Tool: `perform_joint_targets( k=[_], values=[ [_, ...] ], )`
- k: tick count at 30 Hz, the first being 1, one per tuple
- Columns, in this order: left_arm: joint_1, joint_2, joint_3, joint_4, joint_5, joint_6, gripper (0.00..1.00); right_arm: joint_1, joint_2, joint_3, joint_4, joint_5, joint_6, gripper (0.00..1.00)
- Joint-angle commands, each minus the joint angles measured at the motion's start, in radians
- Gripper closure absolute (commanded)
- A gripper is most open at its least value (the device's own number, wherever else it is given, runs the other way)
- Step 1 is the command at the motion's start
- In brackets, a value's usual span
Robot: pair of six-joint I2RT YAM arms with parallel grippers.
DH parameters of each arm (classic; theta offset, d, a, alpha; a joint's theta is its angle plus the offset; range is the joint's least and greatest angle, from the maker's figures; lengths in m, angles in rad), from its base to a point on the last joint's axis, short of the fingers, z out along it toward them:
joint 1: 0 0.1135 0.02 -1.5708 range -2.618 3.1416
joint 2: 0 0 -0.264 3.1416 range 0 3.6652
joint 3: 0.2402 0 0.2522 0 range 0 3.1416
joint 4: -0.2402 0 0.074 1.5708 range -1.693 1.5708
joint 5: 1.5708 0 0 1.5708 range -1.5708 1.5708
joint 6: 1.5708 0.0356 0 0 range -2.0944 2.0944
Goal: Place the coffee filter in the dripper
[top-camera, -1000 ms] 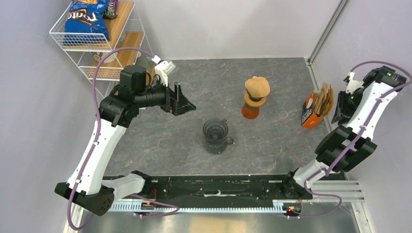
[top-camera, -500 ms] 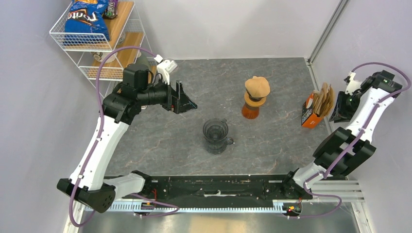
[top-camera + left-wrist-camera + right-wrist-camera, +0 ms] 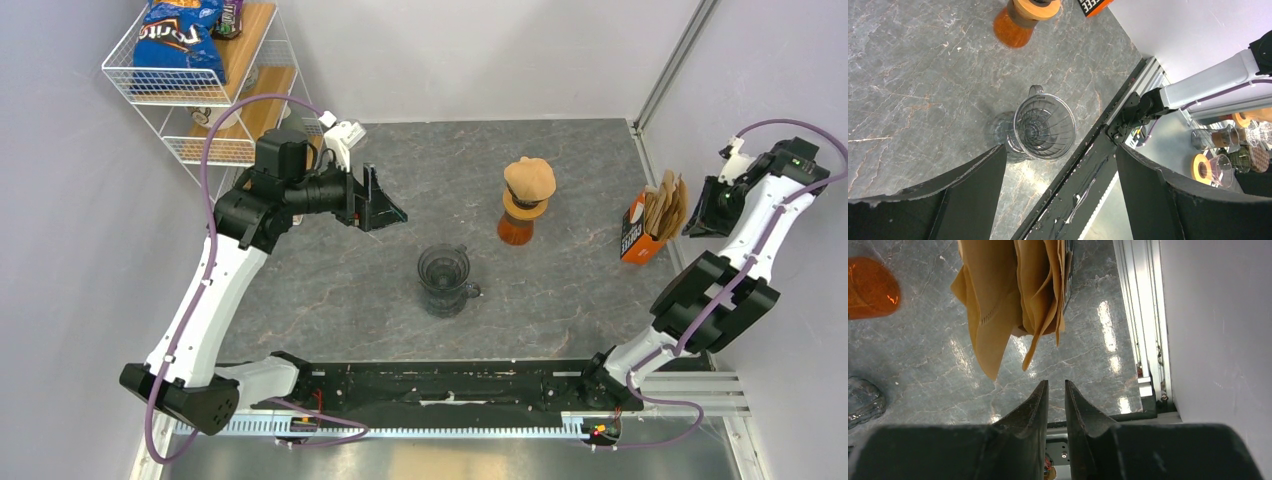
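The clear glass dripper (image 3: 445, 280) stands upright mid-table, empty; it also shows in the left wrist view (image 3: 1044, 127). Brown paper coffee filters (image 3: 665, 205) stand in an orange box (image 3: 632, 240) at the right edge, and show close in the right wrist view (image 3: 998, 300). My left gripper (image 3: 385, 208) is open and empty, held above the table to the upper left of the dripper; the dripper sits just ahead of its fingertips (image 3: 1060, 149). My right gripper (image 3: 703, 218) hangs just right of the filter box. Its jaws (image 3: 1056, 382) are nearly together, a thin gap between them, holding nothing, just short of the filters.
An orange glass carafe with a tan lid (image 3: 527, 200) stands behind the dripper to the right. A white wire shelf with snack bags (image 3: 200, 70) is at the back left. A metal rail (image 3: 660, 60) and wall close off the right side.
The right arm has shifted slightly back beside the filter box. The left arm has barely moved. Nothing was taken hold of.
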Motion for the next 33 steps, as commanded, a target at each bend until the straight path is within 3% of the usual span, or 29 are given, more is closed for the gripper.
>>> perform_joint_targets(
  k=[1, 15, 33],
  values=[
    [0.01, 0.003, -0.005, 0.033, 0.034, -0.022, 0.13, -0.006, 0.016, 0.025, 0.053, -0.022, 0.026, 0.75],
    [0.024, 0.017, -0.01, 0.035, 0.055, -0.028, 0.14, -0.005, 0.021, -0.074, 0.128, -0.017, 0.039, 0.74],
    [0.041, 0.041, -0.023, 0.035, 0.075, -0.037, 0.14, 0.017, 0.07, -0.062, 0.153, -0.029, 0.04, 0.74]
  ],
)
